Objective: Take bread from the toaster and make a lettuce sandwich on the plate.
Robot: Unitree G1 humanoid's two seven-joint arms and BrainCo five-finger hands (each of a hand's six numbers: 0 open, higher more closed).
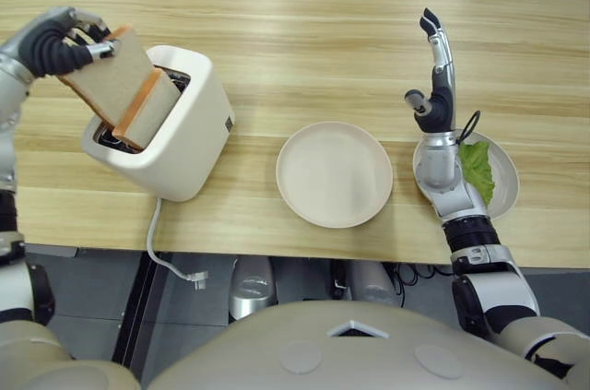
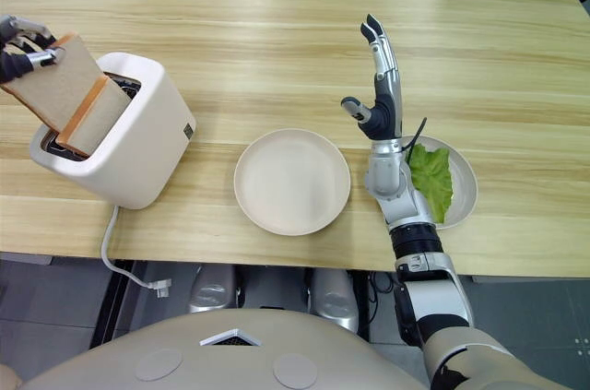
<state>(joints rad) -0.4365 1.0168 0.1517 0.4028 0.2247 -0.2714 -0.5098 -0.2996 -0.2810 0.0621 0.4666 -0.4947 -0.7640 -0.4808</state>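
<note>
A white toaster (image 1: pixel 175 136) stands at the left of the wooden table, with two bread slices sticking out of its top. My left hand (image 1: pixel 57 42) is shut on the upper edge of the far slice (image 1: pixel 112 76), which leans partly out of its slot. The second slice (image 1: pixel 147 112) rests in front of it in the toaster. An empty cream plate (image 1: pixel 334 173) lies in the middle near the front edge. To its right a lettuce leaf (image 1: pixel 477 169) lies in a small white dish (image 1: pixel 505 171). My right hand (image 1: pixel 437 76) is held upright and open just left of that dish, holding nothing.
The toaster's white cord (image 1: pixel 166 256) hangs over the table's front edge with its plug dangling. Bare wooden tabletop (image 1: pixel 323 30) stretches across the back.
</note>
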